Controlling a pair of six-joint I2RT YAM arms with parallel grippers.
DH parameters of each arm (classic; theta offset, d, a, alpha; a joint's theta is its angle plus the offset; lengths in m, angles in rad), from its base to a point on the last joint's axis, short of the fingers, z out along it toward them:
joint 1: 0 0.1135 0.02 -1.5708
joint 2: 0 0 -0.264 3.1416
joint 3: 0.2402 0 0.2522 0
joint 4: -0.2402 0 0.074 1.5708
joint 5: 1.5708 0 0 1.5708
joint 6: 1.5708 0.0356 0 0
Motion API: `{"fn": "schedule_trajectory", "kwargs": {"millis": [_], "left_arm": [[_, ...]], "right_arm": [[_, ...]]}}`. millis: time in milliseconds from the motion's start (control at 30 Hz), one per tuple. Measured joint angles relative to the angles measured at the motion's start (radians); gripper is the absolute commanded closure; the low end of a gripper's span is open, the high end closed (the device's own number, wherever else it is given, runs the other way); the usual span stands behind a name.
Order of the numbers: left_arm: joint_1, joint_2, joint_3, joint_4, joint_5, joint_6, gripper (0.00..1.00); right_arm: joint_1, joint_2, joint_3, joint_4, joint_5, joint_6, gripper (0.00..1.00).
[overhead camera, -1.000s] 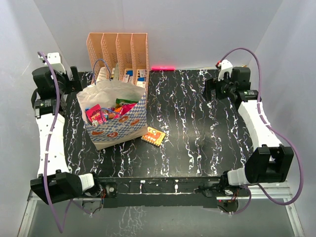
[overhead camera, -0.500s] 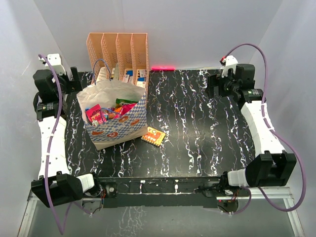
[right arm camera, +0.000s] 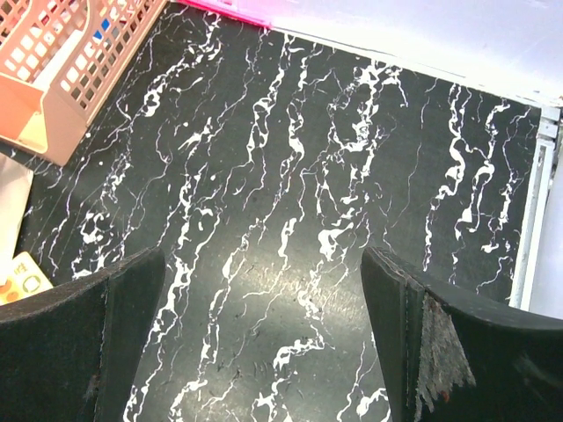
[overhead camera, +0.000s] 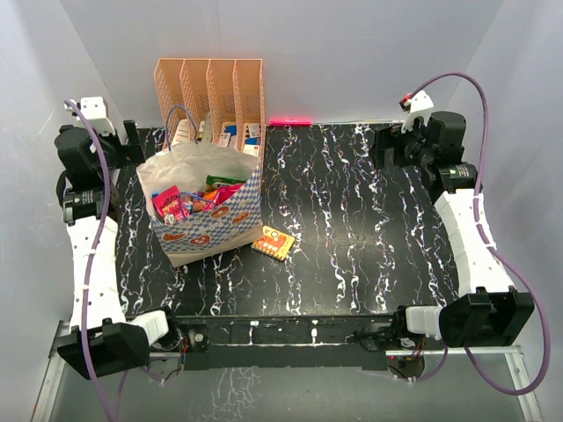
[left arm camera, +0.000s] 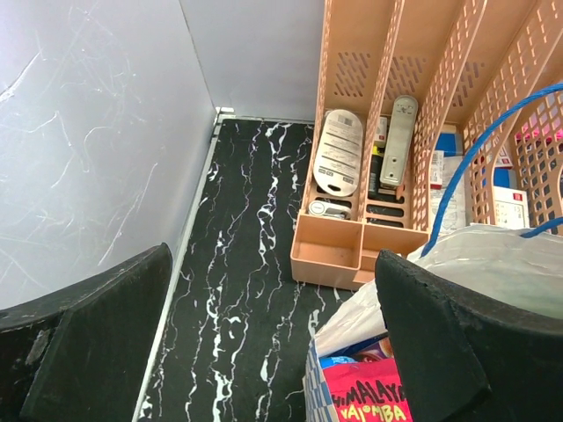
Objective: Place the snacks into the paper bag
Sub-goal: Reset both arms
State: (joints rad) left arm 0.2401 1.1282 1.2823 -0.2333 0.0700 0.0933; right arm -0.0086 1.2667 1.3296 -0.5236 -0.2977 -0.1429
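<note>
Closest to the arm bases, one orange snack packet (overhead camera: 274, 242) lies flat on the black marbled table (overhead camera: 369, 237), just off the right near corner of the paper bag (overhead camera: 230, 221). I can't tell if they actually touch. The bag stands on the left half of the table with its mouth wide open, and there's a pile of snacks in it already: a magenta packet (overhead camera: 167, 204) up against the left side, plus green, red and orange bits next to it. Its blue handle (overhead camera: 176, 119) loops up in front of the peach file rack (overhead camera: 211, 88), which sits right behind the bag against the back wall. Going further back, the left pincer (overhead camera: 132, 142) hangs by the far left corner, beside the bag and rack, jaws spread wide and holding nothing. The right pincer (overhead camera: 387, 149) is over at the far right corner, well apart from everything, also wide open and empty, with just bare table under it. The left wrist view shows a couple of flat white gadgets (left arm camera: 337, 151) standing in the rack slots. A pink strip (overhead camera: 290, 120) runs along the back edge.
</note>
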Motion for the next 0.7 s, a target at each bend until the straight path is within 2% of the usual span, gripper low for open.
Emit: {"fn": "schedule_trajectory", "kwargs": {"millis": [700], "left_arm": [[0.000, -0.032, 0.049, -0.095, 0.130, -0.004, 0.01]], "right_arm": [[0.000, -0.058, -0.026, 0.111, -0.008, 0.039, 0.02]]}}
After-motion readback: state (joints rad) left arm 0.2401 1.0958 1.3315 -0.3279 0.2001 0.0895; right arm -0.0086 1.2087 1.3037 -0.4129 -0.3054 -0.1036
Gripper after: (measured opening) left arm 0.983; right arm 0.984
